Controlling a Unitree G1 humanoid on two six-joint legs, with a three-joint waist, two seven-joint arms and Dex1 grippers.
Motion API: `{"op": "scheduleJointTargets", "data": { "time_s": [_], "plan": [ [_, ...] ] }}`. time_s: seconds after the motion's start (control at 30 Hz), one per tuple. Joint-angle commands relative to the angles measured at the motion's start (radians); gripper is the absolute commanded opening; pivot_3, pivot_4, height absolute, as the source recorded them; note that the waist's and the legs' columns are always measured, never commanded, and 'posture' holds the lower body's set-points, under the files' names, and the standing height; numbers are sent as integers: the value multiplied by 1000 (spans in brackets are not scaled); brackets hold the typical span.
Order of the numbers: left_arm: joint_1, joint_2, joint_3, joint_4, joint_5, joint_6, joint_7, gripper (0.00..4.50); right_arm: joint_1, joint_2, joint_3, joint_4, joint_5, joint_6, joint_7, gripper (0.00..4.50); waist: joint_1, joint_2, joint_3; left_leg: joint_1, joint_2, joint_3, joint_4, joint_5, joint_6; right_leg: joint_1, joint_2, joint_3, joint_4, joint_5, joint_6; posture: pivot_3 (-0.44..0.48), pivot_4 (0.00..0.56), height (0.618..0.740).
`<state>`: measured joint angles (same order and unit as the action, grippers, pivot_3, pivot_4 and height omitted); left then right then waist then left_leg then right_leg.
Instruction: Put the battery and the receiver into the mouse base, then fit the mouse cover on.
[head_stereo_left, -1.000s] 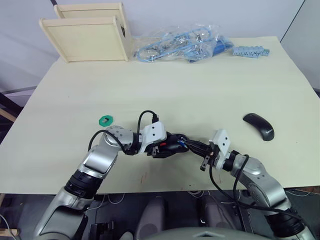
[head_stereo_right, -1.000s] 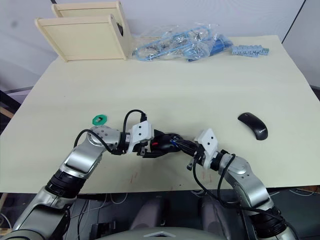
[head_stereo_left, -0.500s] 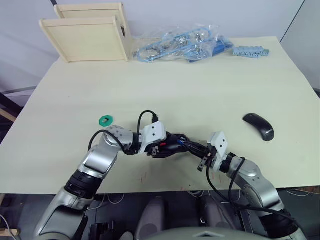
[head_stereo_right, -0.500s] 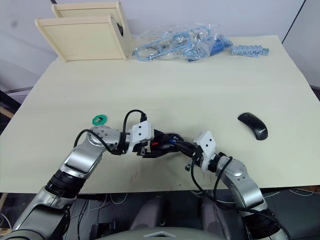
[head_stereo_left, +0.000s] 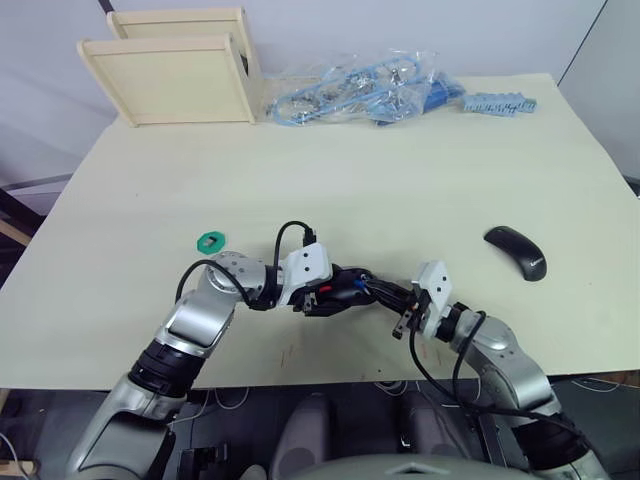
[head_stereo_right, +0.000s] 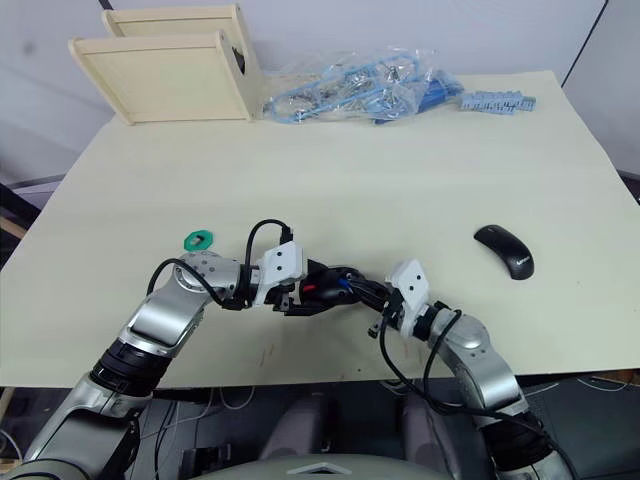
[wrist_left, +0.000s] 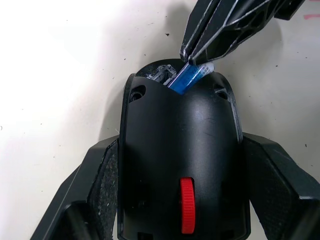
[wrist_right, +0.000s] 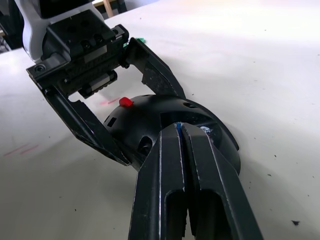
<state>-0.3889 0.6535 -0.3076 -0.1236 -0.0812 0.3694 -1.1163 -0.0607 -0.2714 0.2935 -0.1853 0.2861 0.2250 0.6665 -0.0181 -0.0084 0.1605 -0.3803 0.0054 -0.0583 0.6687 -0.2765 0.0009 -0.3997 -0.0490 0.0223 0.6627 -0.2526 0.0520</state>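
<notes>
Near the front edge of the worktop (head_stereo_left: 420, 170), the left gripper (wrist_left: 182, 200) was clamped across the sides of the mouse base (wrist_left: 182, 160), holding it with the red wheel toward the wrist and the hollow compartment facing the other arm. The right gripper (wrist_left: 200, 55) had its fingers pinched together on the battery (wrist_left: 187, 77), whose blue body sat slanted into the compartment opening, one end already inside and the pale end at the fingertips.

The step in hand looked like seating the battery. To do it well, the right gripper should probably level the battery with the compartment before pressing, since it lay at an angle, and let go only once it is flat. The left grip should stay firm so the base does not slide.

The mouse cover (head_stereo_left: 517, 251) lay well apart toward the right edge, and the green disc (head_stereo_left: 211, 240) toward the left edge. I could not make out the receiver.
</notes>
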Motion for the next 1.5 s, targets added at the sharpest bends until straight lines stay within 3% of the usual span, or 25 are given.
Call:
{"op": "scheduleJointTargets", "data": {
  "time_s": [0.03, 0.37, 0.77, 0.8, 0.83, 0.87, 0.9, 1.0, 1.1, 1.43, 1.5],
  "plan": [
    [21, 6, -34, -4, 11, 13, -8, 2976, 1, -13, 43, 60, -48, 71, -7, 82, -2, 0, 0, 1, 0, 0, 0, 0, 0, 1, 0, 0, 0, 0, 0, 0, 150, 740],
    [25, 6, -36, -12, 12, 21, -4, 2976, -32, -69, 91, 60, -89, 254, -6, 82, -6, -3, -15, 3, 1, -1, 0, 0, 0, 4, 1, 0, -1, 0, 0, 0, 150, 740],
    [16, 0, -43, -3, 11, 30, -2, 2976, -24, -203, -152, -302, 159, 312, 97, 82, 2, -2, -13, 1, 0, -1, 0, 0, 0, 3, 0, -1, -2, 0, 0, 0, 150, 740],
    [14, -1, -43, -1, 11, 30, -1, 2976, -4, -231, -181, -326, 179, 317, 115, 667, 2, -2, -12, 1, 0, -1, 0, 0, 0, 3, 0, -1, -2, 0, 0, 0, 150, 740],
    [13, -1, -42, 1, 10, 30, -1, 2976, 18, -258, -210, -348, 197, 309, 135, 876, 4, -3, -12, 1, 0, -1, 0, 0, 0, 3, 0, -1, -2, 0, 0, 0, 150, 740],
    [13, -2, -42, 2, 10, 31, -1, 2976, 33, -275, -227, -362, 212, 303, 147, 1566, 4, -3, -12, 0, 0, -1, 0, 0, 0, 3, 0, -2, -3, 0, 0, 0, 150, 740],
    [13, -2, -42, 2, 9, 31, -1, 2976, 54, -287, -254, -374, 226, 276, 163, 1812, 4, -3, -11, 0, 0, -1, 0, 0, 0, 3, 0, -2, -3, 0, 0, 0, 150, 740],
    [16, -2, -36, 3, 2, 36, -2, 2976, 215, -376, -419, -405, 274, 146, 311, 3125, 10, -3, -10, 0, 0, -1, 0, 0, 0, 3, 0, -2, -3, 0, 0, 0, 150, 740],
    [21, 5, -30, 5, 0, 27, -5, 2976, 281, -402, -509, -416, 314, 99, 345, 4476, 2, -3, -10, 0, 0, 0, 0, 0, 0, 4, -1, -2, -3, 0, 0, 0, 150, 740],
    [22, 21, -8, 12, -36, 39, -23, 2976, 375, -410, -572, -451, 329, 47, 347, 4476, 4, -4, -9, 0, 0, 0, 0, 0, 0, 3, 0, -1, -3, 0, 0, 0, 150, 740],
    [22, 26, -4, 11, -47, 43, -28, 3976, 384, -409, -569, -451, 324, 40, 346, 4500, 0, -4, -9, 1, 1, 0, 0, 0, 0, 3, 0, 0, -3, 0, 0, 0, 150, 740]
  ]
}}
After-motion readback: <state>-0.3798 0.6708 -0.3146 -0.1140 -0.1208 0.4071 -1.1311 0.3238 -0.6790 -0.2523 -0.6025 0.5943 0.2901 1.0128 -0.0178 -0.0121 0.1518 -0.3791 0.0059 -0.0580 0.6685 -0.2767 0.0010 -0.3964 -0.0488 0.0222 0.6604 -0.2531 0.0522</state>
